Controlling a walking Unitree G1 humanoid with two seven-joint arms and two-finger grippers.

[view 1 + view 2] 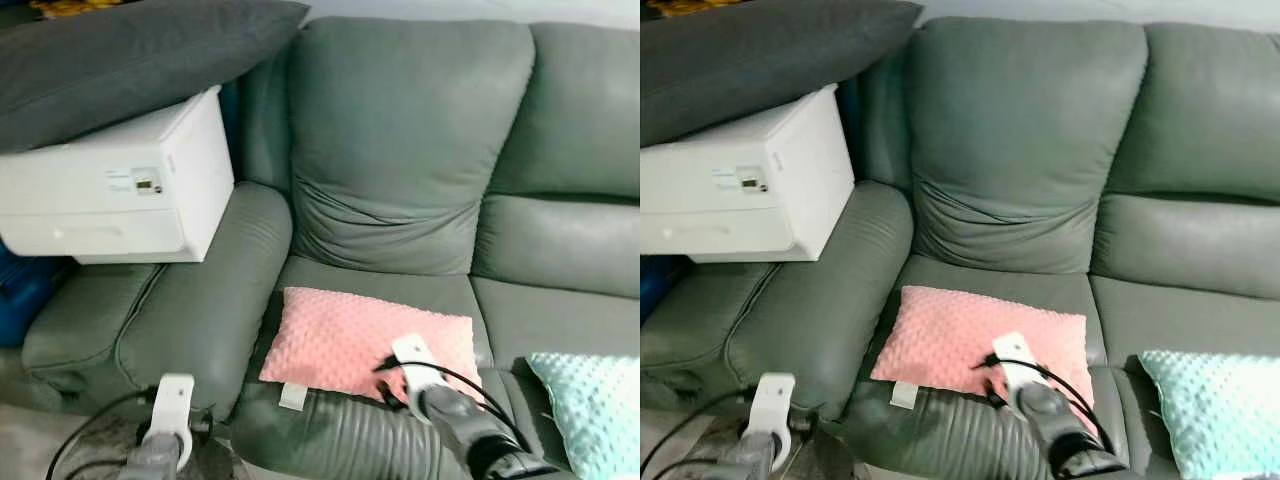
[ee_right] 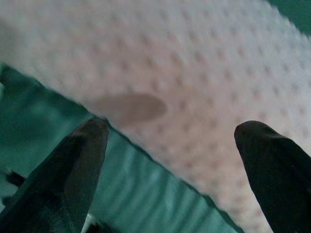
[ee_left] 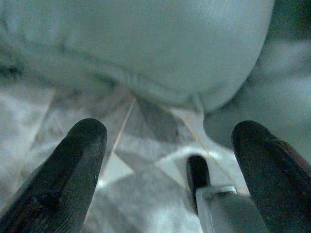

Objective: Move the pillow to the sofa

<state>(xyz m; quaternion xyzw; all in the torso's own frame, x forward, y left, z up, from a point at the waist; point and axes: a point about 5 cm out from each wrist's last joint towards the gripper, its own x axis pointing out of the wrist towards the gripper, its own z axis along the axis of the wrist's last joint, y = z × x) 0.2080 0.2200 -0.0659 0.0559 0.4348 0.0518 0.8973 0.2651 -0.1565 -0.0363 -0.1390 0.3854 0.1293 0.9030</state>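
So the pink pillow (image 1: pixel 365 340) with the bumpy dotted fabric is lying flat on the seat of the grey-green sofa (image 1: pixel 410 150), on the left-hand seat cushion and close to its near edge, with a little white tag sticking out at its near left corner. The right gripper (image 2: pixel 170 145) sits right at the pillow's near right edge, jaws spread wide with nothing between them; from the wrist you just see pink fabric and the ribbed front of the seat past the two black fingers (image 2: pixel 73 170). The left gripper (image 3: pixel 170 165) is down low by the sofa's left armrest, pointed at the tiled floor (image 3: pixel 141 160), jaws open too and empty. On the armrest there's a white printer (image 1: pixel 130 185) with a big dark grey cushion (image 1: pixel 130 55) lying on top of it. On the right-hand seat, near the front edge, there's a light teal pillow (image 1: pixel 592 405) in the same dotted fabric, well apart from the pink one.
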